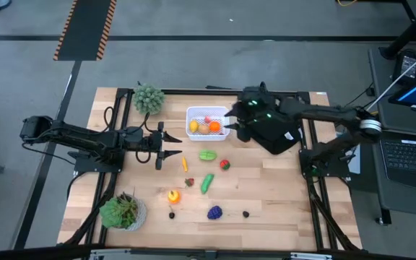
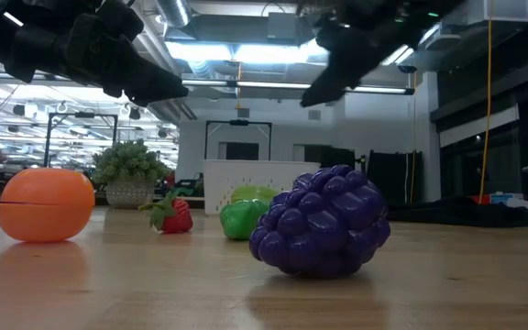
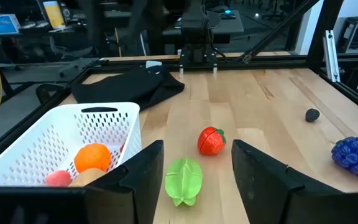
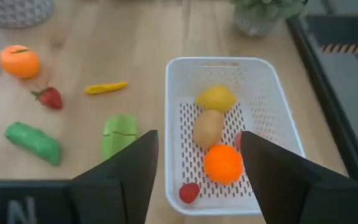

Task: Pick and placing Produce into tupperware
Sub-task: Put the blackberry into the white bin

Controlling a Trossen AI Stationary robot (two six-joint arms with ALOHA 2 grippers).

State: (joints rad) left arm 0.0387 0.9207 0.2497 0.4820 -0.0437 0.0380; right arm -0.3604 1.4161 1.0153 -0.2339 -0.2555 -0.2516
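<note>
Inside the white perforated tub [image 4: 263, 106], which sits toward the far side of the wooden table [image 1: 266, 209], lie five pieces: a yellow lemon [image 4: 215, 98], a tan potato-like piece [image 4: 207, 127], an orange [image 4: 223, 164], a small red piece [image 4: 189, 193], and another red one mostly hidden behind a finger.

Loose on the table, the high view shows nine more: a thin yellow-orange pepper [image 1: 184, 163], a light green ridged fruit [image 1: 207, 154], a red tomato [image 1: 224, 165], a strawberry [image 1: 189, 182], a green cucumber-like piece [image 1: 206, 183], a yellow-orange round fruit [image 1: 173, 195], a purple grape bunch [image 1: 214, 212], and two small dark berries [image 1: 172, 214] [image 1: 245, 213]. Two potted plants [image 1: 149, 98] [image 1: 123, 211] stand on the left side, and one black cloth [image 1: 276, 133] lies right of the tub.

Over the tub's right edge hovers the right gripper [image 1: 231, 119], arm reaching in from the right, its jaws spread and empty. The left gripper [image 1: 173, 145] is held raised and level left of the loose produce, pointing toward the ridged fruit, jaws parted with nothing between them.
</note>
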